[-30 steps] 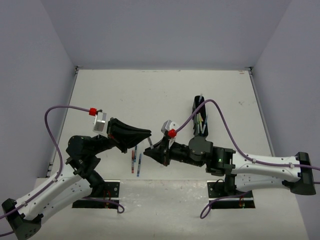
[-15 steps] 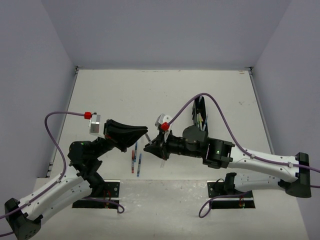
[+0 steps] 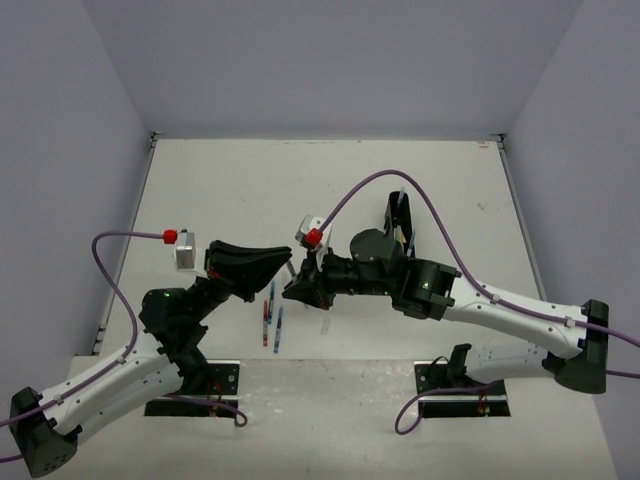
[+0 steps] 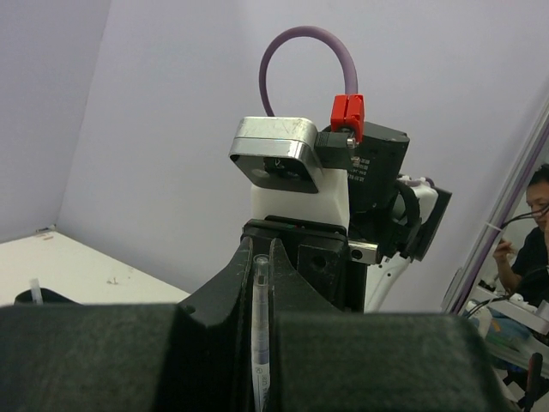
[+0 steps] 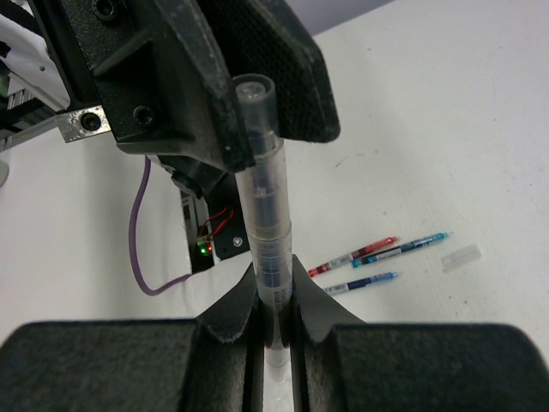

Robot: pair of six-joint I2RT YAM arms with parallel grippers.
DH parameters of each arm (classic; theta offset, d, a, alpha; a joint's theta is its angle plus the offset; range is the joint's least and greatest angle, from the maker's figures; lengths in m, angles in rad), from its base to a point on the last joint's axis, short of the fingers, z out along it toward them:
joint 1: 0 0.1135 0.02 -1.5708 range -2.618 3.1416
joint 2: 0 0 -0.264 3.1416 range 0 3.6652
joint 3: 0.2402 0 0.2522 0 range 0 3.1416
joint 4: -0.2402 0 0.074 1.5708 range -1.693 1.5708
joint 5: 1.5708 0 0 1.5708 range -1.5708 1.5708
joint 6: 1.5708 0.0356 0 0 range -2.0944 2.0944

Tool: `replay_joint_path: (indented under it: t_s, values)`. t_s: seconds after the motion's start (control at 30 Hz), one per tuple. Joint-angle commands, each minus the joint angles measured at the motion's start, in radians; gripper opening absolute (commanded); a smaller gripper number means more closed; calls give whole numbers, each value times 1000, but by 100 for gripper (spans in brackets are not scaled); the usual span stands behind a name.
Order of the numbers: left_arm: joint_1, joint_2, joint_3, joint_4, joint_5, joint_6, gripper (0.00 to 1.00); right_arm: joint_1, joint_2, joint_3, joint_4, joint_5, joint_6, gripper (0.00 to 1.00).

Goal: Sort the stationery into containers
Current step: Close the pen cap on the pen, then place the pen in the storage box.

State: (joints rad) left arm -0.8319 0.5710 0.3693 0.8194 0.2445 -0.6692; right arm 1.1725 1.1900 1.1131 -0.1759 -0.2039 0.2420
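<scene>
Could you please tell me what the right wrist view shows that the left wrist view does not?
Only the right wrist view shows three loose pens and a small clear piece lying on the table. Only the left wrist view shows the right arm's camera, a person at the right edge and what looks like one end of the tray. Both show the clear pen, gripped by the left hand and the right hand at once.

A clear pen (image 5: 264,206) with dark-blue ink, a red pen (image 5: 353,255), two blue pens (image 5: 418,245), a white table (image 5: 446,112).
</scene>
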Motion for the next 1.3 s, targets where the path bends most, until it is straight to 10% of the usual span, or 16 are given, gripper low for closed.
replay_joint_path:
  t_s: [0.0, 0.43, 0.67, 0.9, 1.27]
  values:
    - [-61, 13, -104, -260, 243, -25, 0, -93, -37, 169, 351, 122, 40, 0]
    - [-61, 76, 218, -464, 196, 161, 0, -96, 46, -24, 420, 60, 89, 0]
    - [-62, 94, 377, -635, -142, 182, 100, -110, -8, -170, 402, 246, 102, 0]
    - [-62, 183, 592, -1053, -765, 63, 100, -181, -107, -303, 193, 740, 200, 0]
    - [-61, 176, 444, -1098, -713, 96, 100, -466, -164, -305, -205, 859, 362, 0]
